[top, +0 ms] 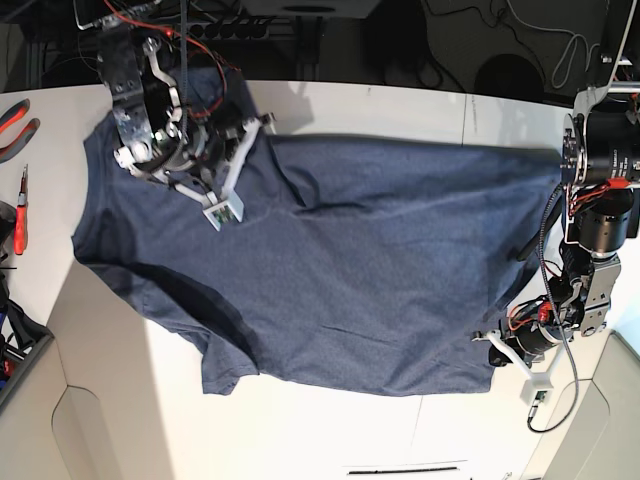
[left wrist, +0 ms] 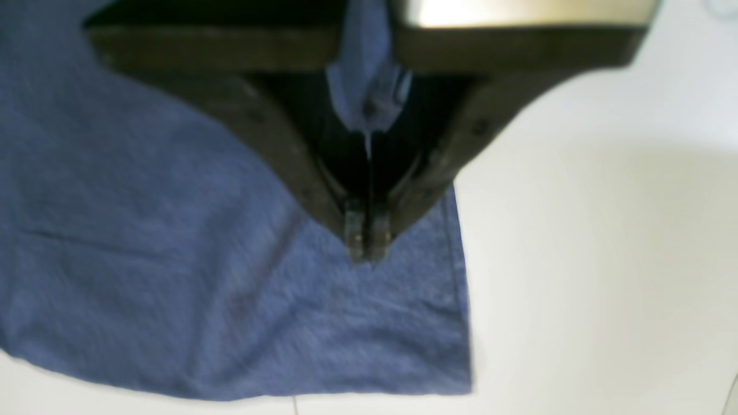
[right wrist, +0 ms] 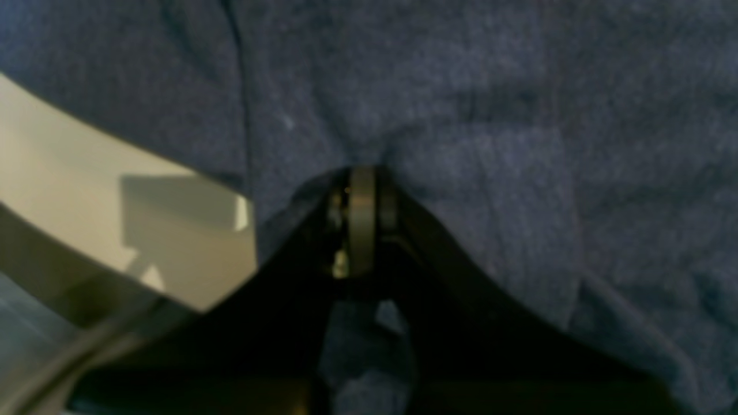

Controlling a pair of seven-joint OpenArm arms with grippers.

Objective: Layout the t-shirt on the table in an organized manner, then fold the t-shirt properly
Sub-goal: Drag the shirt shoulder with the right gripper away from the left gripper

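Spreading step in hand: t-shirt (top: 340, 270) lies across the white table (top: 300, 440), filling the middle of the base view, plain side up, no lettering visible. Left gripper (left wrist: 366, 233) is closed with a pinch of hem fabric running up between its jaws, near the shirt's lower right corner in the base view. Right gripper (right wrist: 362, 190) is likewise closed tight on a bunch of cloth, at the upper left. Judgement: to flatten well, both arms should pull apart evenly and keep the cloth low, since diagonal creases run through the middle and the lower left edge looks folded under. Nearby clutter: red-handled pliers (top: 20, 115) and a red screwdriver (top: 20, 215) at the left edge, close to the shirt's sleeve side; cables (top: 545, 330) hang by the left arm and could snag.
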